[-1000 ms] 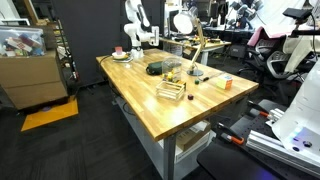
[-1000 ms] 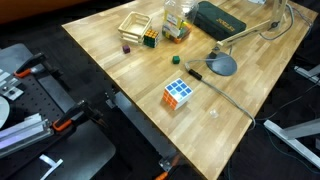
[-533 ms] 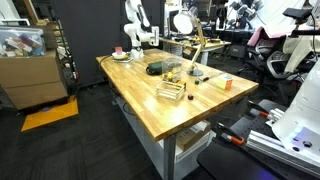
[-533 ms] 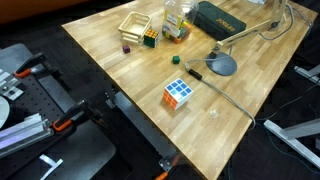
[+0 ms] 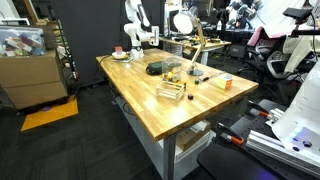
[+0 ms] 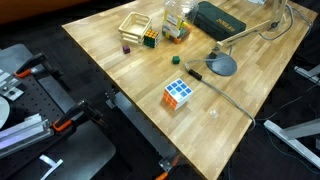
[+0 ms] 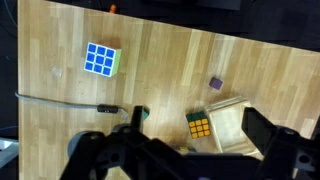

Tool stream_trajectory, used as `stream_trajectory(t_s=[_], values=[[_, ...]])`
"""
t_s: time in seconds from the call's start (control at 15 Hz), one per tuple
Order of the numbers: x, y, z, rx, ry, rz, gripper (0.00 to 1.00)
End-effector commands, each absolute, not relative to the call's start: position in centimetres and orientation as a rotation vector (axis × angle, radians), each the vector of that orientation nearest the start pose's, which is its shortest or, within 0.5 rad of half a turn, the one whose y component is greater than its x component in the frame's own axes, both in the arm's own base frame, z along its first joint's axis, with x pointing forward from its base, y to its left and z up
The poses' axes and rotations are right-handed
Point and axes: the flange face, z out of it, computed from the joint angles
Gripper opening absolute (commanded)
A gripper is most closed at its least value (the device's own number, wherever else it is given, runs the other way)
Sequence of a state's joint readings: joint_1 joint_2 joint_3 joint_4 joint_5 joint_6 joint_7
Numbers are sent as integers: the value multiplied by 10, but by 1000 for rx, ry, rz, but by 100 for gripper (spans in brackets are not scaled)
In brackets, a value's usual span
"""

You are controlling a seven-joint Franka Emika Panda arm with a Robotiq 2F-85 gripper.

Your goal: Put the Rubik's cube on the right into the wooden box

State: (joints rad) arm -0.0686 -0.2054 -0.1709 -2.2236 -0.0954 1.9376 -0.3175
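1. Pincer (image 7: 170,132): seen from the wrist view, high over the table, fingers (image 7: 262,132) spread wide apart and gripping nothing. Well apart from every object below.
2. Table (image 6: 105,62): pale wood-plank top, everything rests on it. Also in an exterior view (image 5: 150,105).
3. Dark green case (image 6: 222,18): long, lies flat near the far edge.
4. Desk lamp (image 6: 222,65): round grey base on the wood, thin arm rising from it.
5. Wooden box (image 6: 133,22): low, slatted, pale, open on top. In the wrist view (image 7: 236,116) it lies at lower right, just ahead of one finger.
6. Rubik's cube (image 6: 178,94): alone on bare wood near the table edge, close to the lamp base and well apart from the wooden box. Blue face up in the wrist view (image 7: 101,59); an orange-red side shows in an exterior view (image 5: 226,84).
7. Small cube (image 7: 200,127): orange and yellow, on the wood just beside the wooden box, outside it.
8. Green piece (image 6: 174,59) and purple piece (image 7: 215,83): tiny, loose on the wood; purple lies beside the box.
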Motion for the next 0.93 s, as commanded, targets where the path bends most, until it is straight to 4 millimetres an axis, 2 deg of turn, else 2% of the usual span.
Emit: stream_trajectory(t_s=[0.0, 0.2, 0.4, 0.47, 0.6, 0.87], values=[[466, -152, 429, -3173, 14, 166, 100], [468, -175, 409, -3135, 265, 174, 100], [469, -188, 389, -3069, 490, 193, 100], [465, -183, 393, -3111, 376, 211, 100], [466, -185, 386, -3090, 443, 219, 100], [468, -186, 387, -3087, 463, 212, 100]])
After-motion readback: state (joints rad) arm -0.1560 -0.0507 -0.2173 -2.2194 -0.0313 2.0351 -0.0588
